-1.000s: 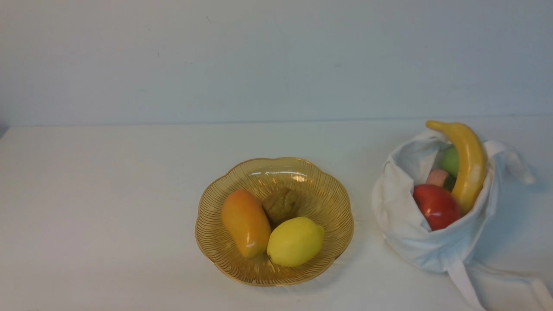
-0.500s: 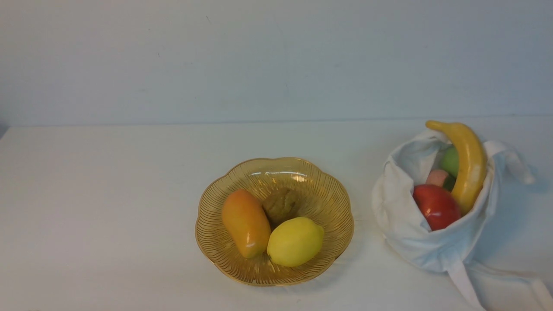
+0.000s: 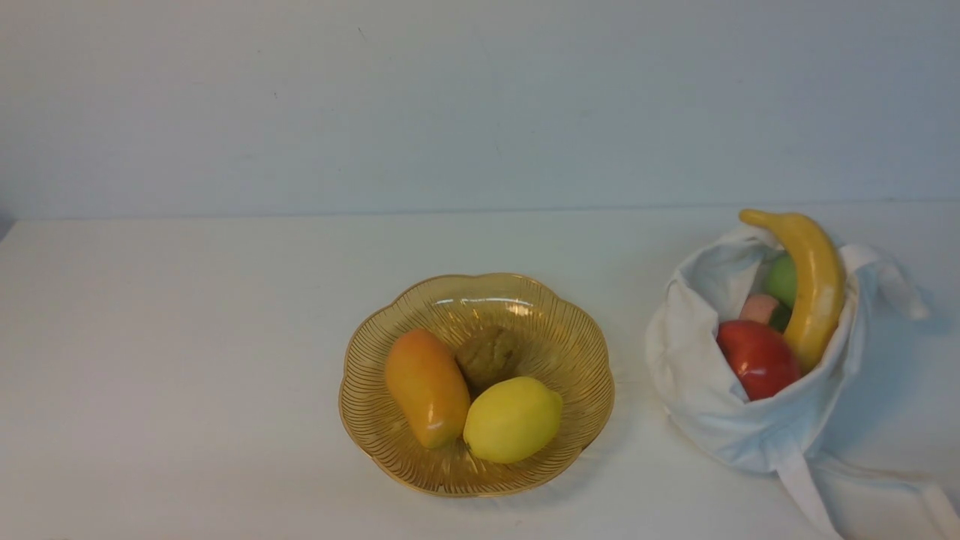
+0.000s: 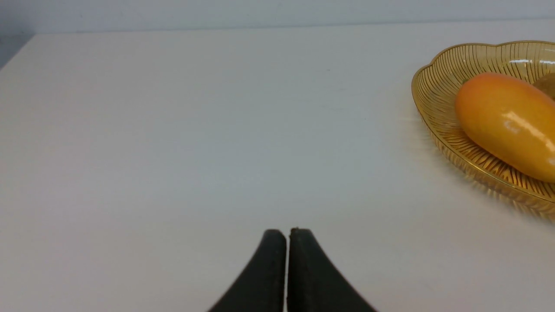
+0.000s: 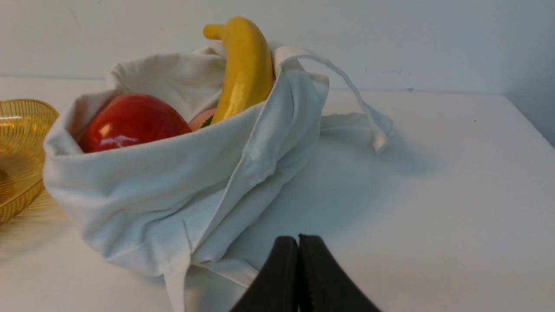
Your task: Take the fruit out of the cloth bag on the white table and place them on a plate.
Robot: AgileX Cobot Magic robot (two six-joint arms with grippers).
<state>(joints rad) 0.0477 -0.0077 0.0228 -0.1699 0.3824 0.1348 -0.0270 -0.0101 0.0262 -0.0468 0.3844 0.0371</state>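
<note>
Assessing handling of the fruit in the cloth bag point(image 3: 697, 367), which sits on the tabletop point(image 3: 187, 360) at the right of the front frame. The plate point(image 3: 592, 375), near the centre, bears 3 items: an orange, mango-like fruit point(image 3: 426, 390), a brown fruit point(image 3: 487, 356) and a lemon point(image 3: 512, 420). In the bag: a banana point(image 3: 816, 285), an apple point(image 3: 757, 360), a green piece point(image 3: 781, 279) and a pink piece point(image 3: 759, 308).

Jaws: both pairs closed, nothing between them. Left jaws point(image 4: 288, 232) at the lower middle of the left wrist frame; right jaws point(image 5: 299, 239) at the lower middle of the right wrist frame.

Handling (judged): all pieces look like light, stiff imitations with glossy skins, so slip is likelier than bruising. Banana: best first pick; it lies over the others, its stem end beyond the bag's mouth. Grip across the narrow upper curve; held that far from the middle it may swing. Apple: round, broad, partly wrapped by the bag's front edge; needs a wide opening, gripped across its widest part, tips clear of cloth. Pink and green pieces: partly hidden, best left until the banana is out.

Bag: soft, limp; a pinched fold could drag it. Plate: glass-like, probably brittle; set pieces down gently.
</note>
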